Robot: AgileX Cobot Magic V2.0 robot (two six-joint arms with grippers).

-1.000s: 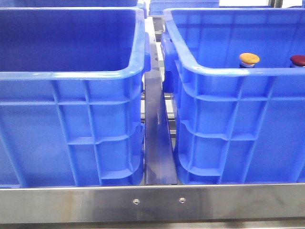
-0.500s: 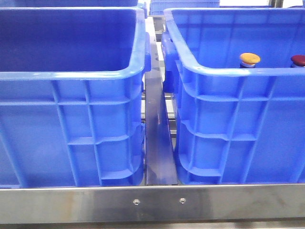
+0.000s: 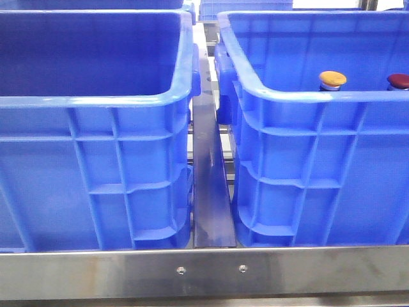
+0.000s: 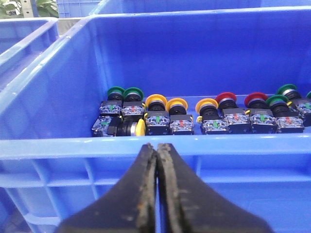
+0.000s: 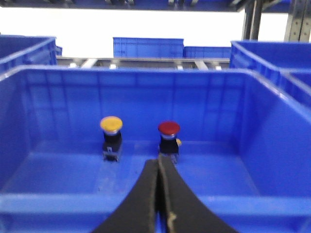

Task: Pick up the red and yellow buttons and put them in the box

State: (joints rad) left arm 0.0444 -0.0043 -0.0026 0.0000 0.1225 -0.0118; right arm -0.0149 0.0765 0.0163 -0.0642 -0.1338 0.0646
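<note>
Across the front view: two large blue crates side by side, a steel rail (image 3: pixel 208 185) between them and a steel bar (image 3: pixel 204 272) along the near edge.
Right crate, the box (image 3: pixel 307 173): deep blue plastic, ribbed sides, thick rolled rim; holds two buttons standing upright, apart from each other.
Left crate (image 3: pixel 96 173): same look; in the left wrist view it holds a row of push buttons (image 4: pixel 204 116) along the far wall.
Row count by cap, as far as visible: five green, three yellow, two red, plus one yellow piece lying low at the near side; the row runs out of the picture.
Yellow button (image 5: pixel 111 124): one, domed yellow-orange cap on a dark body, beside the red one.
Red button (image 5: pixel 169 128): one, dark red domed cap on a dark body.
Left gripper (image 4: pixel 157 155): black fingers pressed together, holding nothing, at the near rim of its crate.
Right gripper (image 5: pixel 159 167): fingers pressed together, holding nothing, at the near rim of its crate.
</note>
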